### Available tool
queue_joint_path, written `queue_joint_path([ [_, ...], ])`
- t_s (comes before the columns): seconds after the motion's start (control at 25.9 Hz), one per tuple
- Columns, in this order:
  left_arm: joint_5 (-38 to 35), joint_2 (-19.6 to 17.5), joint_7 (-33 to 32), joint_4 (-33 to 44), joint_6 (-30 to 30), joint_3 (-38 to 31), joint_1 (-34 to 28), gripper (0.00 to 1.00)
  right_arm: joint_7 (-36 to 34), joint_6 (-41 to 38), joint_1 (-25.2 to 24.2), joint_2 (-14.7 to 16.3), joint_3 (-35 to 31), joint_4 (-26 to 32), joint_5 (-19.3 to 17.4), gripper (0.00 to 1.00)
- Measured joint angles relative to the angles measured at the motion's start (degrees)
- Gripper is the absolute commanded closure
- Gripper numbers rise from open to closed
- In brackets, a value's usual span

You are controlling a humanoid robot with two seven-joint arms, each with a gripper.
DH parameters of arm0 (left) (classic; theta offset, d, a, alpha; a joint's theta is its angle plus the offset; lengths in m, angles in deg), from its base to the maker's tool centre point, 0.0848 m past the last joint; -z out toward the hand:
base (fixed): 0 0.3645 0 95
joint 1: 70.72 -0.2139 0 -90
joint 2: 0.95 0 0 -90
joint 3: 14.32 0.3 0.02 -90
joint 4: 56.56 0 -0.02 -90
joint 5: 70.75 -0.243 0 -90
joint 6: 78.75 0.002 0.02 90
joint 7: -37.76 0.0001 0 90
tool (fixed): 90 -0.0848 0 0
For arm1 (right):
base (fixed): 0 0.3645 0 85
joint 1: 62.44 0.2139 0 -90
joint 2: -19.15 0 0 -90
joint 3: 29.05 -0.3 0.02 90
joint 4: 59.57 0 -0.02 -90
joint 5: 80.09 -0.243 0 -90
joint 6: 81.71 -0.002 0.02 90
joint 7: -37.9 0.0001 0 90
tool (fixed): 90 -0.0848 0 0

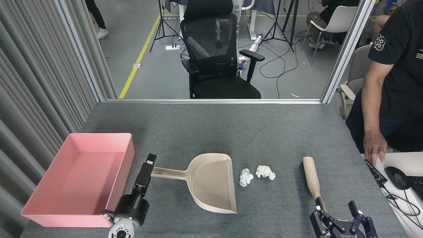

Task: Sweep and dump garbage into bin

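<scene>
Head view: nothing swept yet. Wads [246,177] lie mid-counter beside dustpan [211,181] mouth; bin [39,216] at left edge, empty. L end effector [149,164] at pan handle tip, edge-on, can't tell grip. R end effector [340,218] spread open, empty, over brush [312,178] handle.

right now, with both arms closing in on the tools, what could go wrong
1. The left gripper is seen edge-on at the dustpan handle's tip; a grasp that far out could let the pan tilt or slip.
2. The right gripper, open, sits at the brush handle's near end and might nudge it aside.
3. The two tissue wads are light; a hard sweep could flick them past the pan.
</scene>
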Motion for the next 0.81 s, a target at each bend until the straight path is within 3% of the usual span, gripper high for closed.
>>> queue_joint_path([
  [0.35,0.2,0.0,0.4,-2.3,-0.3,0.1,0.3,0.01,2.1,2.2,-0.9,-0.2,0.5,-1.0,2.7,0.01],
  [0.81,0.2,0.0,0.5,-2.4,-0.3,0.3,0.3,0.01,2.4,2.3,-0.8,0.3,1.6,-4.0,3.2,0.02],
])
